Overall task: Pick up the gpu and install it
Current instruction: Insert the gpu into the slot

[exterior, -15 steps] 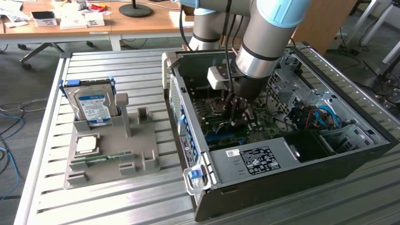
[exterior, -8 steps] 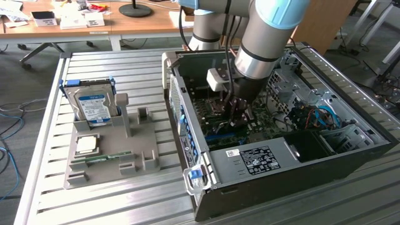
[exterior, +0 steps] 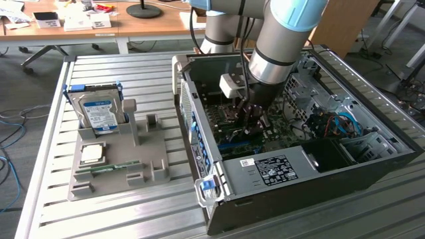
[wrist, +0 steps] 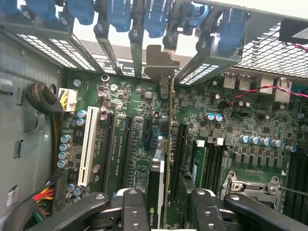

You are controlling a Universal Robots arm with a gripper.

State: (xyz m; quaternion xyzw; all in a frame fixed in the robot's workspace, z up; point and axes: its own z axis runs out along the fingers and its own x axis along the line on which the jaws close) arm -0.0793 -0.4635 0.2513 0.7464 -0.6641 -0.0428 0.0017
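While pincer [wrist: 161, 211] grips gpu [wrist: 161, 178], card stands on edge, long axis toward rear bracket slots [wrist: 159, 57].

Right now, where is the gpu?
The gpu stands on edge inside the open computer case, between the fingers of the gripper over the green motherboard. In the exterior view, the case is at the right of the grey holder.

Light: even daylight over the worktop [exterior: 99, 209], soft shadows.
Case interior [exterior: 292, 129]: dim around the hand [exterior: 251, 130], shaded by the arm.
Glare: bright washout through the slot openings [wrist: 86, 36] beyond the hand.
Focus: motherboard [wrist: 240, 125] crisp; hand's fingers [wrist: 134, 211] slightly soft.
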